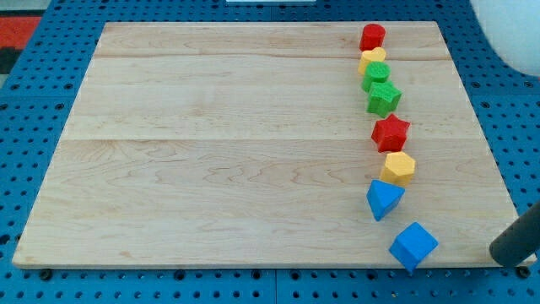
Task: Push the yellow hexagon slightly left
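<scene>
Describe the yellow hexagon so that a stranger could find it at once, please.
Look at the column of blocks near the wooden board's right edge. The yellow hexagon is third from the bottom, between the red star above and the blue triangle below. The other yellow block sits near the top.

Only a short stretch of the rod [516, 242] shows, cut off by the view's right edge near the bottom corner. It is a thick, round-sided bar, black or very dark grey all over, with a dull matt finish and a faint lighter sheen along its upper side. It bears no markings, screws or cables on the part that shows. Its visible lower-left end looks blunt and rounded. My tip cannot be made out for certain.
</scene>
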Controlling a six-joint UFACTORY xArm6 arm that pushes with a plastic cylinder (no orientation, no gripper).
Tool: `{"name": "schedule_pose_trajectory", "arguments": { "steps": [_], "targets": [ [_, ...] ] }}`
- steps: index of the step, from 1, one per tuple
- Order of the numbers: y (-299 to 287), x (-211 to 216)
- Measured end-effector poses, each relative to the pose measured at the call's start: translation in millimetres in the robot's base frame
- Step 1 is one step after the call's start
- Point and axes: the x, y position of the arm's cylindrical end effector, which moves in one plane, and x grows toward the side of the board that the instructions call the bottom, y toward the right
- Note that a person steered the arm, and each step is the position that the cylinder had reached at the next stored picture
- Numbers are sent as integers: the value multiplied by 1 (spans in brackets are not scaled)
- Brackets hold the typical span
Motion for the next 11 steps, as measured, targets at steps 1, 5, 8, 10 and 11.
{"name": "schedule_pose_trajectory", "arguments": {
  "steps": [1, 5, 8, 10, 11],
  "targets": [
    [-40, 0],
    [-22, -37],
    [-53, -82],
    [-68, -94],
    [-77, -96]
  ]
}}
